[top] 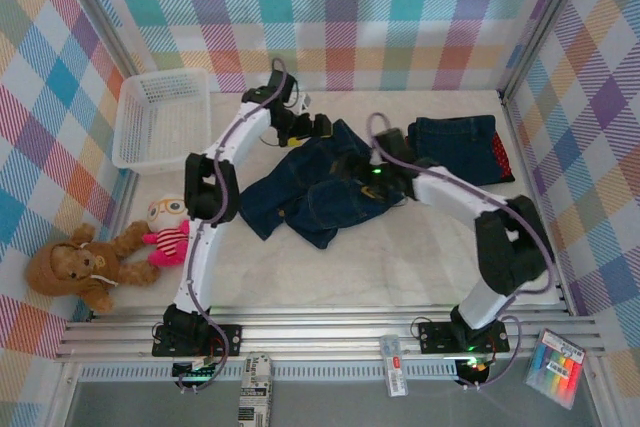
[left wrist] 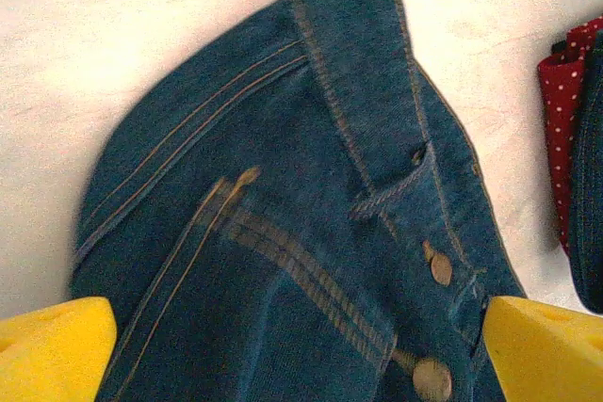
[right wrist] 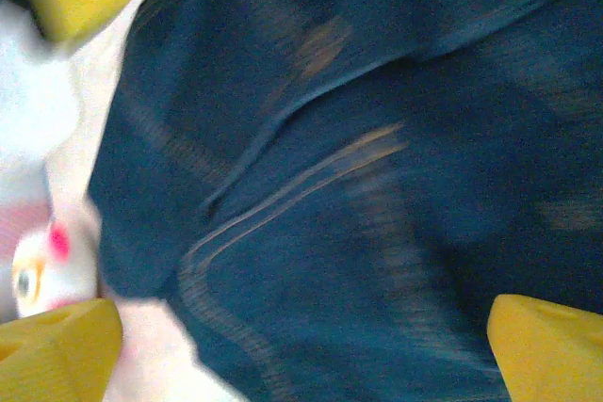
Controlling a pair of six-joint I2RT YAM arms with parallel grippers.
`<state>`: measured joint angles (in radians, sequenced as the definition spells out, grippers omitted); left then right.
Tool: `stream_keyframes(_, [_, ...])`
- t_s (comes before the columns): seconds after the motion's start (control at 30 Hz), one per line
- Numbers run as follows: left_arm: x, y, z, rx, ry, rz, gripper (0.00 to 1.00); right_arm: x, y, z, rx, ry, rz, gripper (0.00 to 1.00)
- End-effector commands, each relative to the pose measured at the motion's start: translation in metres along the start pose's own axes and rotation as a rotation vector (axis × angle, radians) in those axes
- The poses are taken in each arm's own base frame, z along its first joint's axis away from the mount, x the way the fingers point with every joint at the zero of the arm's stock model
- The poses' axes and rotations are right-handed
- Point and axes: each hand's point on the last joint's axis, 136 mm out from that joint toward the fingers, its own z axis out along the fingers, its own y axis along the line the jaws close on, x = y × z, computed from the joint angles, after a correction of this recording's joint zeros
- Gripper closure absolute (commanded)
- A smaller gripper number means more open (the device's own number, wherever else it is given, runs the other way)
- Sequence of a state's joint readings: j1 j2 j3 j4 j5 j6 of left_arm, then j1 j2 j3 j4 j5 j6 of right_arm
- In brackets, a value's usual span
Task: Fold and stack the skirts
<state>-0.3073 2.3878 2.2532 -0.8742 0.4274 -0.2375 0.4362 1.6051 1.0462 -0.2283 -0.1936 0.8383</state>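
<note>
Table: your job roughly half done, by my reading.
Loose denim skirt: sprawled crumpled mid-table, unfolded. That's what's left for you: fold it, then carry it to pile.
Folded denim skirt: back right, lying atop red dotted skirt; pile looks tidy.
Left gripper: hangs over loose skirt's far edge, waistband and buttons between spread jaws, nothing gripped.
Right gripper: over skirt's right side, jaws likewise wide apart, empty; your wrist view there blurred.
</note>
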Motion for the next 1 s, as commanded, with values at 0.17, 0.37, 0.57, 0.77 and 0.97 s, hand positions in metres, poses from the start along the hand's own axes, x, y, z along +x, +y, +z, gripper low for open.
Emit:
stream_keyframes(0.17, [0.057, 0.036, -0.109, -0.099, -0.158, -0.208, 0.00, 0.003, -0.116, -0.039, 0.293, -0.119, 0.243, 0.09])
stream_keyframes(0.37, [0.130, 0.079, -0.112, -0.191, -0.195, -0.453, 0.00, -0.005, -0.119, -0.030, 0.241, -0.120, 0.221, 0.35])
stream_keyframes(0.57, [0.179, 0.092, -0.090, -0.126, -0.145, -0.553, 0.09, -0.009, -0.113, -0.013, 0.194, -0.090, 0.200, 0.43])
stream_keyframes(0.77, [0.212, 0.098, -0.068, -0.113, -0.060, -0.578, 0.21, -0.011, -0.111, 0.002, 0.164, -0.068, 0.197, 0.46])
stream_keyframes(0.97, [0.220, 0.094, -0.033, -0.103, -0.008, -0.539, 0.26, -0.023, -0.087, 0.020, 0.015, -0.078, 0.166, 0.58])
